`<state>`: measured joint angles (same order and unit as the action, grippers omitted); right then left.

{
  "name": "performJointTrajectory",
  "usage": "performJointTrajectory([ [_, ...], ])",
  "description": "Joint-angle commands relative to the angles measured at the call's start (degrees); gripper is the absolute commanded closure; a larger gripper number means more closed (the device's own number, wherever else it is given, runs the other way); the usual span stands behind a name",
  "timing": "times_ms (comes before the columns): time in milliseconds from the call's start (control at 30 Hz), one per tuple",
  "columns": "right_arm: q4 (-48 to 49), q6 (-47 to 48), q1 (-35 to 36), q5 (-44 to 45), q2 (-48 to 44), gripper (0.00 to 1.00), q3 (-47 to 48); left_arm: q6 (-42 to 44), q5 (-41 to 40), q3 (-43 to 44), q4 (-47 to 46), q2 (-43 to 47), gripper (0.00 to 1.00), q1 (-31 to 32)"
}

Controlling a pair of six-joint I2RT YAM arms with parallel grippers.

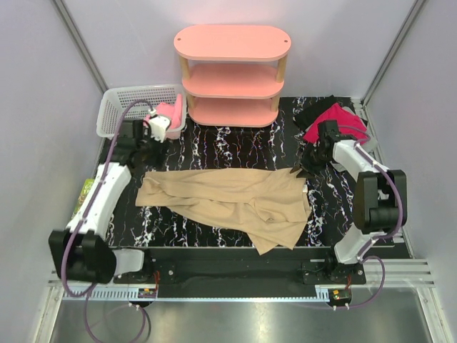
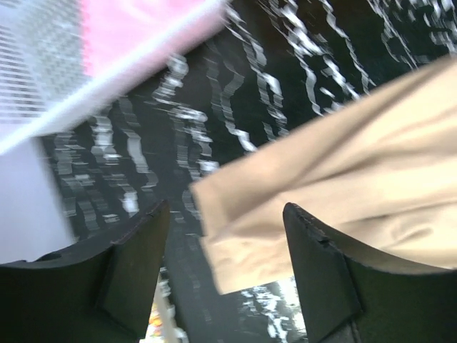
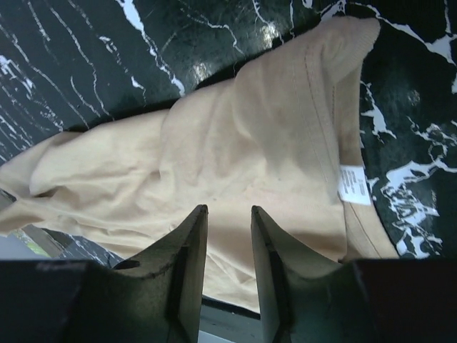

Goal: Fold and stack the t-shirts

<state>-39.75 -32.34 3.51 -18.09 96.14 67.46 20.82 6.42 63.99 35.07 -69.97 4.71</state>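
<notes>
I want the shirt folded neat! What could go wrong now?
The tan t-shirt lies crumpled, one bunched flap near the table edge; a tug might drag it off, or the fold may come out crooked. The left gripper and right gripper are open at its ends, so a grab could catch several layers.

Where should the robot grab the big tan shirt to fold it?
Probably best to grab the tan shirt at its two ends: the flat left corner from the left, and the right edge beside the white label from the right. It lies stretched sideways, so both ends are free.
</notes>
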Motion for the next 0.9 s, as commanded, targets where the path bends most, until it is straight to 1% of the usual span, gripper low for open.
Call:
performJointTrajectory([
  [0, 4.15, -2.03, 1.67, 0.41, 3.96, 0.62, 2.49, -2.27, 2.2, -0.62, 0.01, -8.41, 0.34, 2.49],
  [67, 4.33, -1.94, 2.12, 0.77, 6.24, 0.62, 3.2, -2.19, 0.89, -0.44, -0.61, -12.0, 0.37, 3.2],
  [200, 4.42, -1.94, 2.29, 2.17, 9.06, 0.63, 4.17, -1.4, -0.52, -0.61, -0.79, -15.36, 0.4, 4.6],
  [333, 5.2, -1.77, 2.21, 2.53, 11.09, 0.64, 3.29, -0.34, -1.93, -4.99, -0.97, -15.28, 0.43, 4.78],
  [567, 6.52, -1.41, 2.2, 3.41, 14.68, 0.64, 2.32, 1.5, -5.09, -14.85, -2.37, -10.71, 0.46, 4.78],
  [633, 6.87, -1.68, 2.29, 3.15, 15.74, 0.64, 2.85, 1.59, -5.71, -15.99, -2.9, -11.75, 0.47, 4.78],
  [800, 6.96, -1.77, 2.2, 3.05, 17.41, 0.65, 5.83, 0.98, -6.24, -13.9, -4.13, -15.89, 0.49, 4.78],
  [867, 6.88, -1.85, 2.12, 3.32, 19.08, 0.65, 8.46, 0.63, -6.24, -9.95, -4.31, -19.13, 0.5, 4.78],
])
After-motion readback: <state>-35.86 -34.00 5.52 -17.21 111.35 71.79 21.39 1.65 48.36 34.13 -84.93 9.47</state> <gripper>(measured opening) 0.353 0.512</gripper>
